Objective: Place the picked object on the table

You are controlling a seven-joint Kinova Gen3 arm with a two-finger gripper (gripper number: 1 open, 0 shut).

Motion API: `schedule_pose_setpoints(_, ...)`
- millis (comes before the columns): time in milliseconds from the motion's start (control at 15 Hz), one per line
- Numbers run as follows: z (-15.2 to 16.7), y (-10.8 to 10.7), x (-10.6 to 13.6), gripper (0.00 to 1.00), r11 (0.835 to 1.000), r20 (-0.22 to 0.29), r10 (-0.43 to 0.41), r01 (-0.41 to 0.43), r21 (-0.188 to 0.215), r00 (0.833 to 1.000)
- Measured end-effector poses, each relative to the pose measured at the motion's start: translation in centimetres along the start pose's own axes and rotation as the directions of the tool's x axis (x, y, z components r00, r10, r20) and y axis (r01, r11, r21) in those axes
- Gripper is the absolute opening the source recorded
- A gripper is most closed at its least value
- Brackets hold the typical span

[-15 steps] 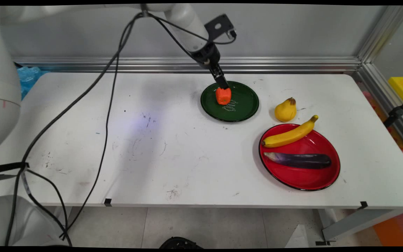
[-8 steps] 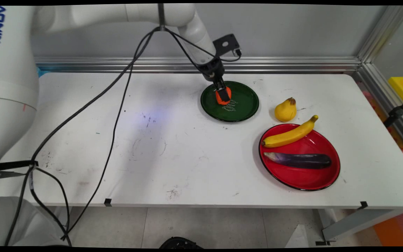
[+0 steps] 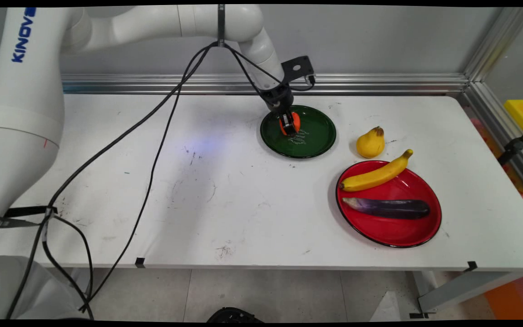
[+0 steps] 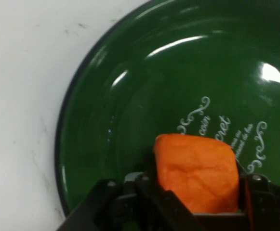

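Note:
An orange chunk of toy food (image 3: 296,123) (image 4: 196,172) sits on the left part of a dark green plate (image 3: 313,136) (image 4: 130,96) at the back middle of the table. My gripper (image 3: 289,126) (image 4: 196,202) comes down on it from above, reaching to the plate. In the hand view the chunk fills the space between the two black fingers, which stand close against its sides. The plate carries white lettering just beyond the chunk.
To the right of the green plate stands a yellow pear (image 3: 370,143). A red plate (image 3: 391,234) at the front right holds a banana (image 3: 375,175) and a purple eggplant (image 3: 388,207). Black cables (image 3: 152,154) hang from the arm across the table's left half.
The gripper has come down from just above the orange chunk until its fingers stand around it at plate level. The chunk and the other things have stayed in place.

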Motion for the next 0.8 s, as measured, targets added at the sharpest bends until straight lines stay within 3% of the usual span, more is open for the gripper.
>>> schedule_pose_setpoints(400,-3.0,0.7,-0.1,0.0,0.998,-0.005,0.068,-0.068,-0.015,0.998)
schedule_pose_setpoints(800,-9.5,5.2,-0.4,0.0,0.991,-0.046,0.114,-0.117,-0.071,0.992)
